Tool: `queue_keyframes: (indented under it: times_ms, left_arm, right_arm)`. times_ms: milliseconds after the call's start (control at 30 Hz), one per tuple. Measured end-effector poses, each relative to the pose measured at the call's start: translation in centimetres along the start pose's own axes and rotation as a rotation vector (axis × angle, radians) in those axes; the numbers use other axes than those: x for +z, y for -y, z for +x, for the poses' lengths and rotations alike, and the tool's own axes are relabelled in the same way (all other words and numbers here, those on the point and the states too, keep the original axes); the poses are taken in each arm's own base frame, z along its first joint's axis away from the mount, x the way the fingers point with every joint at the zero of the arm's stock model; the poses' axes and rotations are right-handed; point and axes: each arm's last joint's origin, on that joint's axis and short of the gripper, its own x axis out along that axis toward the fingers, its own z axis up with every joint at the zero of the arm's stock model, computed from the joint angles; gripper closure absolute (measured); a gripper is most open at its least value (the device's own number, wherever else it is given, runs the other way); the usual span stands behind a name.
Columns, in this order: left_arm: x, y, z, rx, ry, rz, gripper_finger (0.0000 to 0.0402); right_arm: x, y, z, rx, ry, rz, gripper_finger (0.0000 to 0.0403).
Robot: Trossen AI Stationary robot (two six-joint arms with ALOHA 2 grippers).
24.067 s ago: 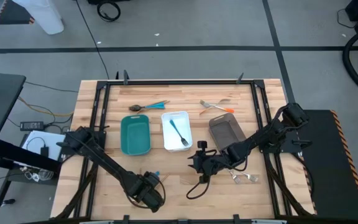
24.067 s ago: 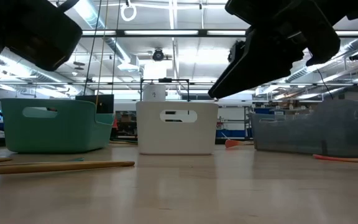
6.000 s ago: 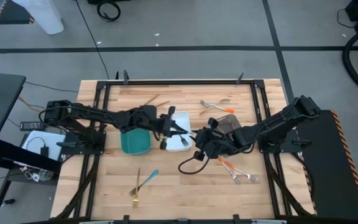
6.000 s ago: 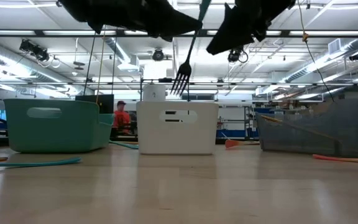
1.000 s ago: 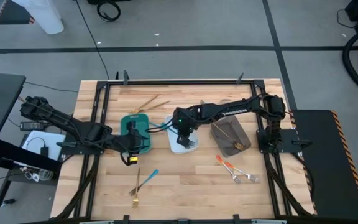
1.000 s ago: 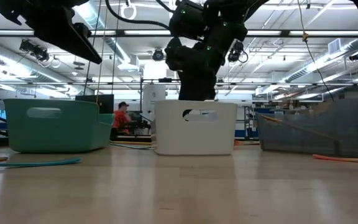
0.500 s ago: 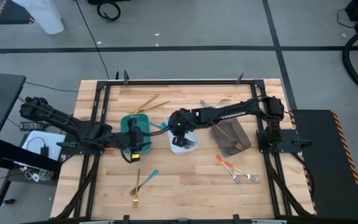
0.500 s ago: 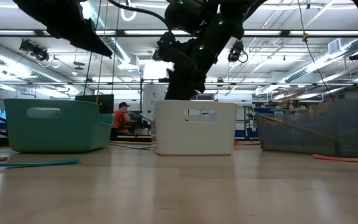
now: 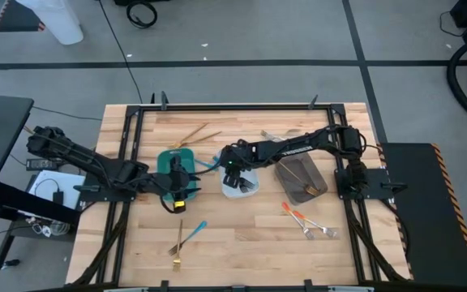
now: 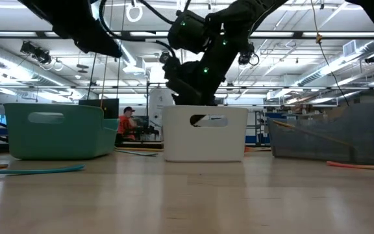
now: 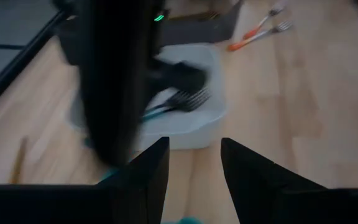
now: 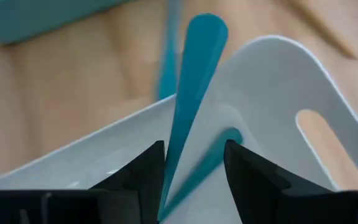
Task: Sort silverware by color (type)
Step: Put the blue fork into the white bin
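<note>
While the left gripper (image 9: pixel 177 192) hovers with fingers spread over the near end of the teal rectangular tray (image 9: pixel 167 159) at centre-left of the overhead frame, the right gripper (image 9: pixel 232 168), fingers apart, reaches into the white rectangular tray (image 9: pixel 245 187) at centre. Blue-handled forks (image 11: pixel 178 101) lie inside that white tray. An orange-handled fork pair (image 9: pixel 296 215) rests lower right, and a blue-handled utensil (image 9: pixel 194 232) lower left.

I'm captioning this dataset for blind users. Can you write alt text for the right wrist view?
Between the right gripper's open dark fingers, a blue utensil handle stands tilted over the rim of a white tray, with a second blue handle lying inside. Behind are the wooden table and an edge of a teal tray.
</note>
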Motion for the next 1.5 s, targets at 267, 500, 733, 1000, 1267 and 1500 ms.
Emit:
queue_keyframes:
  times_ms: [267,500,733,1000,1267,1500]
  left_arm:
    - [0.3,0.1,0.2,-0.114,0.001,-0.033,0.0249]
    - [0.6,0.0,0.2,-0.127,-0.159,-0.025,0.0249]
    - [2.4,0.3,0.4,-0.083,-0.238,0.011,0.0249]
    - [3.9,0.6,0.2,-0.084,-0.231,0.0,0.0249]
    - [3.8,0.8,0.1,-0.091,-0.235,-0.012,0.0249]
    - [3.6,1.3,-0.2,-0.111,-0.249,0.012,0.0249]
  right_arm:
    - [0.5,0.3,-1.7,0.005,0.016,0.066,0.0233]
    - [0.5,0.1,-3.7,0.013,0.001,0.063,0.0233]
    - [0.1,0.6,-2.8,0.004,-0.015,0.072,0.0233]
    - [-0.6,0.6,-1.1,0.01,-0.004,0.045,0.0233]
    - [-1.0,1.4,0.8,0.038,-0.034,0.08,0.0268]
    - [-1.0,1.3,0.7,0.044,-0.033,0.096,0.0366]
